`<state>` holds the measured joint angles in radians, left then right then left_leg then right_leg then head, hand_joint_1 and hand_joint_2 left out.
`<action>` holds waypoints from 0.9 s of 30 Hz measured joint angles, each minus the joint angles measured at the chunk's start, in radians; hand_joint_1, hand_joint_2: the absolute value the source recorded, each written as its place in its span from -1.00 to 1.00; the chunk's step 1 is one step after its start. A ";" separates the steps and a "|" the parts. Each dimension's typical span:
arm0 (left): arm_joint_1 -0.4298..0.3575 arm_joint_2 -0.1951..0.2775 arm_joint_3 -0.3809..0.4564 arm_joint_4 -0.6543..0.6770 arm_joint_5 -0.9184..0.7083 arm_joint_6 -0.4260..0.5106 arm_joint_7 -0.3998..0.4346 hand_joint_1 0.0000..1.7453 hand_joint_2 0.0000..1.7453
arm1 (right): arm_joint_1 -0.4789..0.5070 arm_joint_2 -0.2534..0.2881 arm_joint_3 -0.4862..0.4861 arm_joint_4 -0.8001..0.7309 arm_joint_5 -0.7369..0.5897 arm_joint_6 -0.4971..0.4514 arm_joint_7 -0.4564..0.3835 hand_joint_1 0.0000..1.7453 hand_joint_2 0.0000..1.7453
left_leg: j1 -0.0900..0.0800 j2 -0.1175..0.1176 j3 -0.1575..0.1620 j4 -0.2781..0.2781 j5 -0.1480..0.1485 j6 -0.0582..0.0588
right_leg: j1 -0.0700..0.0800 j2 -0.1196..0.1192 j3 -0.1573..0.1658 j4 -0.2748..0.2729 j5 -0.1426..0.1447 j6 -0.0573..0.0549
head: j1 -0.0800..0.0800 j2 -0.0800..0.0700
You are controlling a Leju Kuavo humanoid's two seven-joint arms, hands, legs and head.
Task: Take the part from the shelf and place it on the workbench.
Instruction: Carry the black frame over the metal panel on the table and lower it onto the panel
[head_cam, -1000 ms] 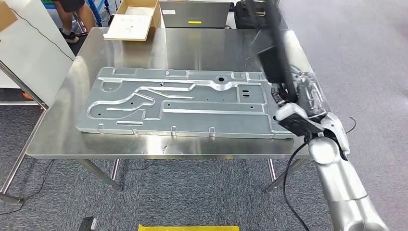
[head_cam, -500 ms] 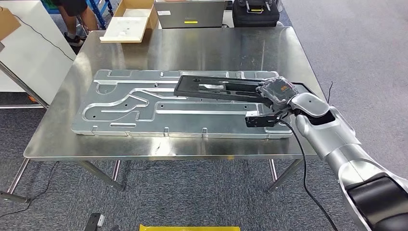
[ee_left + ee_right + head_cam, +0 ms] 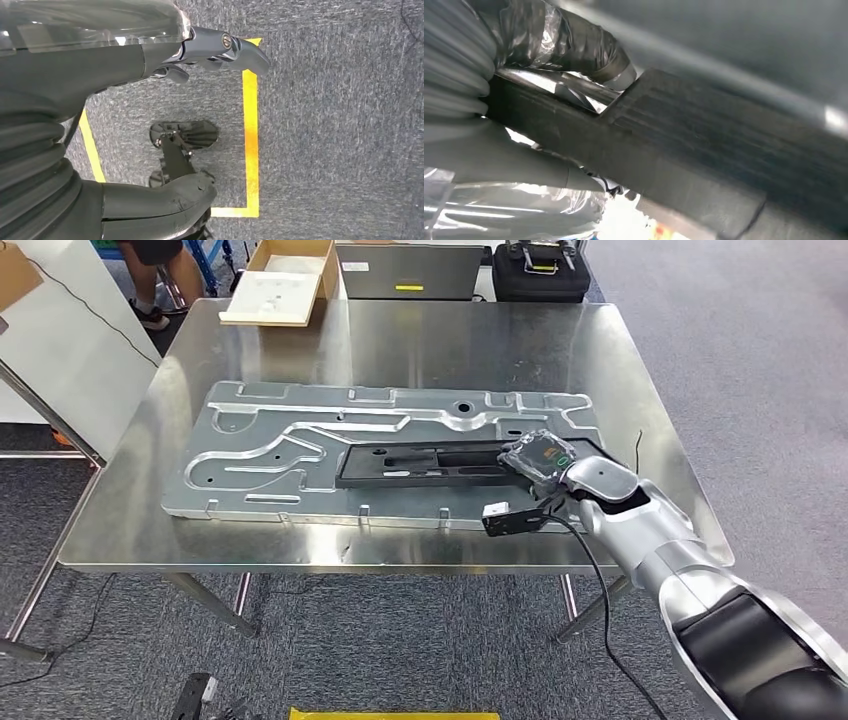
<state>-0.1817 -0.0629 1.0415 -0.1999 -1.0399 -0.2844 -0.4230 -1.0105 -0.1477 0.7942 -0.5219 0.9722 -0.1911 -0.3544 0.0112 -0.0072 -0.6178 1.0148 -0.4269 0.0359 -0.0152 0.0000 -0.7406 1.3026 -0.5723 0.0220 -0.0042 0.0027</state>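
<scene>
The long, flat black plastic part (image 3: pixel 430 463) lies lengthwise over the big embossed silver metal panel (image 3: pixel 300 430) on the steel workbench (image 3: pixel 400 340). We hold it by its near-right end in our right hand (image 3: pixel 545 455), fingers now opening around it, probably to let it go on the panel. In the right wrist view the part (image 3: pixel 704 145) crosses the hand's grip. We cannot tell if it rests fully down. Our left hand (image 3: pixel 150 125) hangs over grey carpet (image 3: pixel 340 125), loose and holding nothing.
</scene>
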 joint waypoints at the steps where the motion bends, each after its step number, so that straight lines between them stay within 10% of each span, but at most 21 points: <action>1: 0.000 0.000 -0.003 0.000 0.000 -0.002 0.001 -1.00 1.00 | 0.000 0.008 0.002 0.015 -0.004 0.001 0.002 -1.00 -1.00 | 0.000 0.000 0.001 0.001 -0.001 -0.001 | -0.001 0.000 0.006 -0.018 0.023 0.000 | 0.000 0.000; 4: -0.002 0.000 -0.008 0.000 -0.001 -0.004 0.008 -1.00 1.00 | -0.003 0.027 0.003 0.051 -0.019 0.012 0.008 -1.00 -1.00 | -0.002 0.000 0.003 0.008 -0.008 -0.008 | 0.000 -0.001 0.089 -0.197 0.114 -0.006 | 0.000 0.000; 6: -0.002 0.000 -0.012 0.000 -0.004 -0.004 0.012 -1.00 1.00 | -0.004 0.036 0.003 0.069 -0.025 0.019 0.012 -1.00 -1.00 | -0.005 0.000 0.002 0.010 -0.010 -0.016 | 0.005 0.001 0.115 -0.257 0.124 -0.011 | 0.000 0.000; 10: 0.001 0.000 -0.016 0.000 -0.001 0.001 0.009 -1.00 -1.00 | -0.005 0.045 0.003 0.094 -0.038 0.017 0.024 -1.00 -1.00 | -0.005 0.000 -0.002 0.029 -0.028 -0.035 | 0.001 0.001 0.125 -0.271 0.128 -0.032 | 0.000 0.000; 15: 0.011 0.002 -0.017 0.000 0.002 0.014 0.014 -1.00 -1.00 | 0.012 0.044 0.003 0.113 -0.073 -0.046 0.020 -1.00 -1.00 | 0.001 0.001 -0.112 0.288 -0.150 -0.051 | 0.001 -0.002 0.128 -0.276 0.132 -0.045 | 0.000 0.000; 20: 0.011 0.003 -0.025 0.000 0.003 0.017 0.024 -1.00 -1.00 | 0.034 0.045 -0.039 0.096 -0.159 -0.174 -0.048 -1.00 -1.00 | 0.000 0.002 0.011 0.042 -0.031 -0.043 | 0.004 0.001 0.124 -0.264 0.128 -0.034 | 0.000 0.000; 24: 0.009 0.003 -0.031 0.000 0.004 0.015 0.030 -1.00 -1.00 | 0.068 0.049 -0.111 0.000 -0.270 -0.222 -0.125 -1.00 -1.00 | -0.001 0.000 0.023 0.007 -0.023 -0.023 | 0.006 0.002 0.120 -0.266 0.131 -0.013 | 0.000 0.000; 27: 0.003 0.001 -0.037 0.000 0.005 0.010 0.030 -1.00 -1.00 | 0.147 0.047 -0.178 -0.201 -0.366 -0.174 -0.134 -1.00 -1.00 | 0.004 0.001 0.026 -0.004 -0.014 -0.006 | 0.004 0.002 0.084 -0.178 0.067 -0.002 | 0.000 0.000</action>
<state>-0.1790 -0.0618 1.0046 -0.1999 -1.0346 -0.2740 -0.3931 -0.8632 -0.1008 0.6161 -0.7229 0.6066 -0.3652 -0.4881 0.0148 -0.0059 -0.5918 1.0105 -0.4406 0.0301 -0.0116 0.0017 -0.6567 1.1246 -0.5048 0.0195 -0.0043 0.0027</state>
